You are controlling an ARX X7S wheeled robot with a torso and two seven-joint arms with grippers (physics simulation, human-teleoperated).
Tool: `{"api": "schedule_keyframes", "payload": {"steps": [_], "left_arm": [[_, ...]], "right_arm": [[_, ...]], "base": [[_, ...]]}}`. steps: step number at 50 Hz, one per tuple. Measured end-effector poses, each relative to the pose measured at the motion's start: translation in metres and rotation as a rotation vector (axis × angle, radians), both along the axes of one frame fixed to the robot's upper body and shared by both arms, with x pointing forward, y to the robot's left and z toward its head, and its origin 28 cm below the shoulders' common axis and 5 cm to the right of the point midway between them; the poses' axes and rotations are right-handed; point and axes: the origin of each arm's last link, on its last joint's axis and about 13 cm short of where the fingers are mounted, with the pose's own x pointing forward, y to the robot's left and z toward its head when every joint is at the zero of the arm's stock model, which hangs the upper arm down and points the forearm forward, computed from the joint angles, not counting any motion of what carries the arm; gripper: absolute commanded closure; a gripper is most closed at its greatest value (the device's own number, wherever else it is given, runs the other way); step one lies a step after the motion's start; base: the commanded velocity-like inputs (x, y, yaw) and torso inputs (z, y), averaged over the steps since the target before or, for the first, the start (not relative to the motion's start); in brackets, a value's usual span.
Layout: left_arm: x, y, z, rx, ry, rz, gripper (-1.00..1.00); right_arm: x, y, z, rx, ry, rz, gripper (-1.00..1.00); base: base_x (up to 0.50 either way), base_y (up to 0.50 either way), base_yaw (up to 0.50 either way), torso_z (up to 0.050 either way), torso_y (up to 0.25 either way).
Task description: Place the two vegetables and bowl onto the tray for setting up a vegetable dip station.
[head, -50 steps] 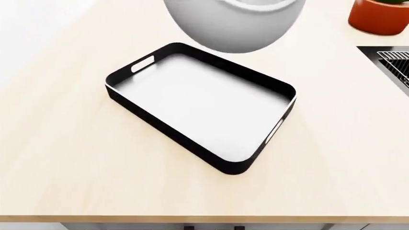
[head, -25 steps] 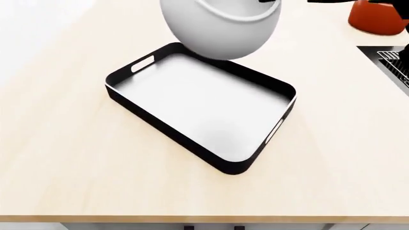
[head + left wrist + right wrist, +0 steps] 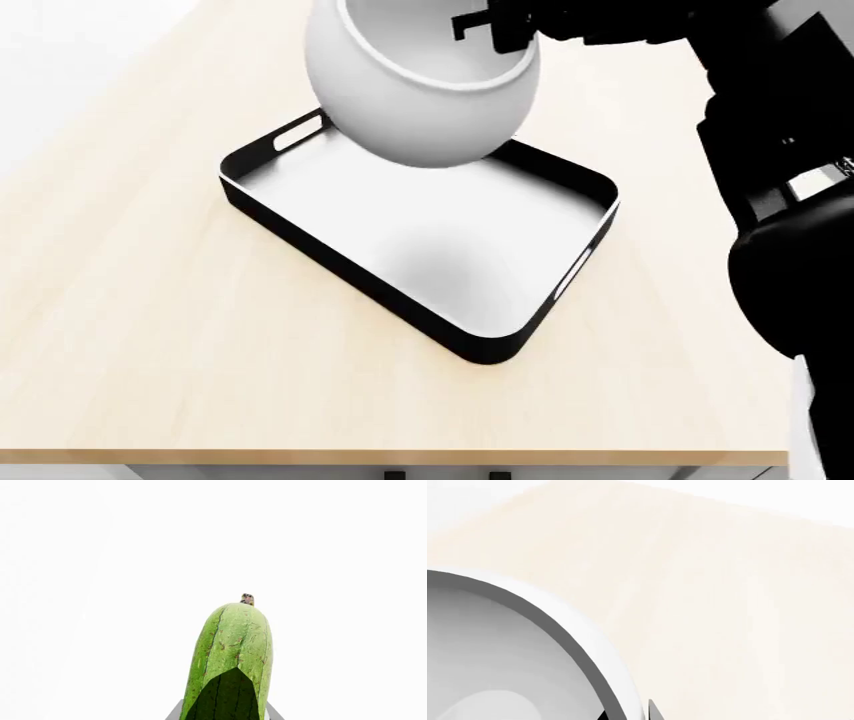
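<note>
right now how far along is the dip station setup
Nothing sits on the tray yet. The right gripper holds the white bowl by its rim above the tray's far end, and the left gripper holds the green cucumber-like vegetable. Both still need setting down; the carrot isn't in view.

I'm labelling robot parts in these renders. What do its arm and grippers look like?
The right arm is glossy black, built of bulky rounded segments with a small white patch low down. The right gripper is black and angular. Of the left gripper, only grey finger edges show.
</note>
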Motion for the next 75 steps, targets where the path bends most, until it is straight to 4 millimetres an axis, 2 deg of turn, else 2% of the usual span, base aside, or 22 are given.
{"api": "schedule_keyframes", "payload": {"steps": [35, 75], "left_arm": [[-0.001, 0.000, 0.001, 0.000, -0.005, -0.002, 1.00], [-0.002, 0.000, 0.001, -0.002, -0.010, -0.009, 1.00]], "right_arm": [[0.006, 0.019, -0.038, -0.026, 0.101, 0.045, 1.00], [0.006, 0.029, -0.049, -0.044, 0.108, 0.051, 1.00]], "base": [[0.00, 0.00, 0.00, 0.000, 0.000], [0.00, 0.00, 0.00, 0.000, 0.001]]}}
